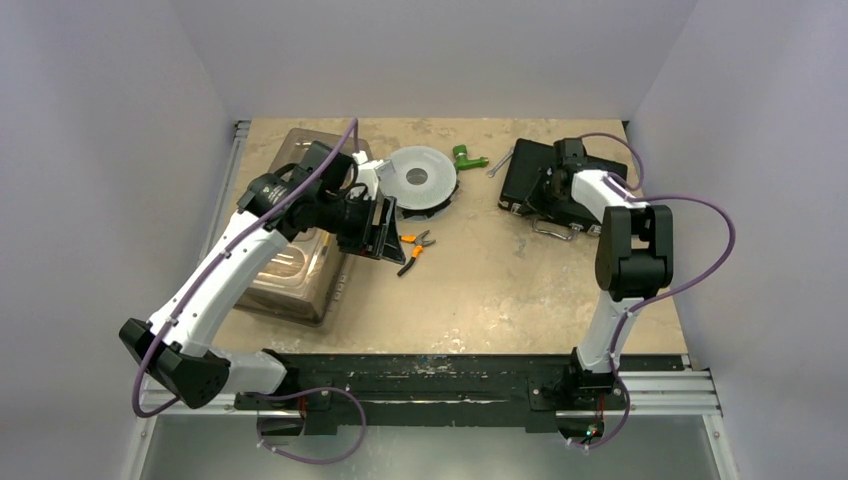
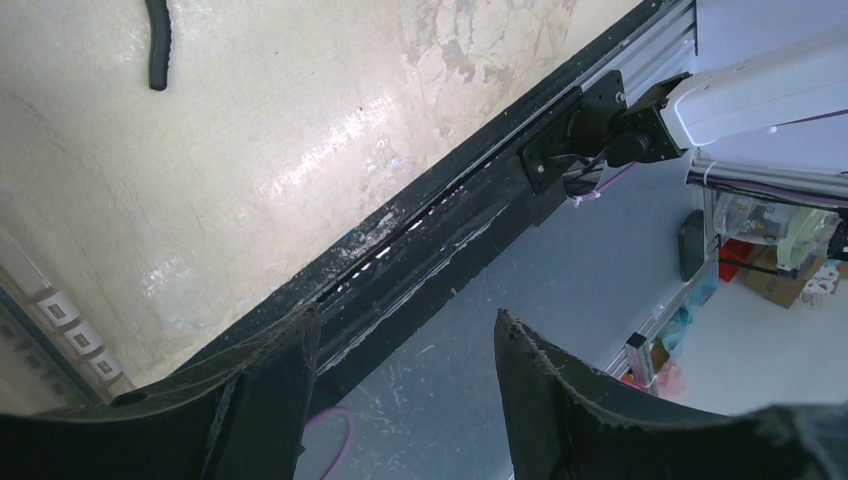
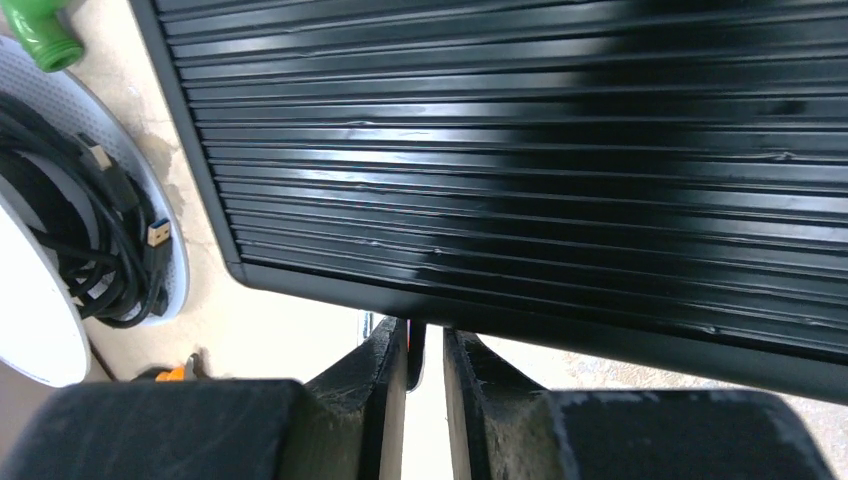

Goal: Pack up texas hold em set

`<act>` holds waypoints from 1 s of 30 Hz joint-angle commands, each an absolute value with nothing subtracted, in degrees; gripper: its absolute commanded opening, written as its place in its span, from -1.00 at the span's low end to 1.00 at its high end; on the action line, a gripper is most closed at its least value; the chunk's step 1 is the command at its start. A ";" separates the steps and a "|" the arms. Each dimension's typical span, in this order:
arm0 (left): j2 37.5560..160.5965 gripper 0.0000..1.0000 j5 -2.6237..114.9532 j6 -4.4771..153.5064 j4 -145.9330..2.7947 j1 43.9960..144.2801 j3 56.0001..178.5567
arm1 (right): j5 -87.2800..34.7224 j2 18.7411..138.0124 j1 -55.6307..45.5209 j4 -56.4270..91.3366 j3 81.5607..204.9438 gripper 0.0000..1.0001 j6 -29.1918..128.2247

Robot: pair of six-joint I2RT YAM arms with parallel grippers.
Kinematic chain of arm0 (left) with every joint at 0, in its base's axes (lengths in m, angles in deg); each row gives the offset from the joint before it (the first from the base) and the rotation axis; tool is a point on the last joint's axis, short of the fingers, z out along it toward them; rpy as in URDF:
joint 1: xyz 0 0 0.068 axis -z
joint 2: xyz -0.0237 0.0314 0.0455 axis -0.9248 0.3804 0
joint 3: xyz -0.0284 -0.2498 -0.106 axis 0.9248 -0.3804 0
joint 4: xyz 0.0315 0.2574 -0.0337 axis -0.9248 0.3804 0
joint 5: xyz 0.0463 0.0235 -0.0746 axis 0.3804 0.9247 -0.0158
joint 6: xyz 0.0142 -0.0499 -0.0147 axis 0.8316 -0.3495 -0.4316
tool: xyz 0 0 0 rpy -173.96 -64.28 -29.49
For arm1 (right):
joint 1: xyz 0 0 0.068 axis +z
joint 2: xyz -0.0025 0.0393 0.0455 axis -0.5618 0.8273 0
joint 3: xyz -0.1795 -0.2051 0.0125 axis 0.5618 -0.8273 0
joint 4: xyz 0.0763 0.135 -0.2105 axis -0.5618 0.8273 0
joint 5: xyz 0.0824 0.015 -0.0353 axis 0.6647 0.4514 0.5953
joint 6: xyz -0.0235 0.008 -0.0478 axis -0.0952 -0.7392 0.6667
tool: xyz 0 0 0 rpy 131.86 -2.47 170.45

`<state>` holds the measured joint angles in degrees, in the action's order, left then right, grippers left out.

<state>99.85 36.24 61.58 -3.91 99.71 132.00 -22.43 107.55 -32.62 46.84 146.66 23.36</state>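
Two arms out, left gripper (image 2: 405, 320) spread wide over the surface (image 2: 250, 150) near edge, right gripper (image 3: 422, 335) nearly pressed together – right at the closed black briefcase (image 3: 550, 150) rim

no readable text, labels or numbers anywhere

The briefcase (image 3: 520, 150) looks glossy, ribbed and black; the table (image 2: 300, 150) is smooth, mottled, faintly shiny.

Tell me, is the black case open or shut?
Shut. The ribbed lid lies flat on the black case, so nothing inside shows.
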 commanded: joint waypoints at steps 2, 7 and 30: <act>96.42 0.24 36.66 60.87 -3.47 100.09 131.85 | -27.96 107.29 -30.32 44.67 143.02 -0.72 23.62; 96.32 0.24 36.86 61.28 -2.58 100.14 131.98 | -34.40 106.16 -26.98 39.53 138.99 -0.62 26.42; 106.65 0.25 32.28 64.16 -3.80 101.49 141.51 | -55.04 101.39 -18.97 41.06 137.05 0.25 37.94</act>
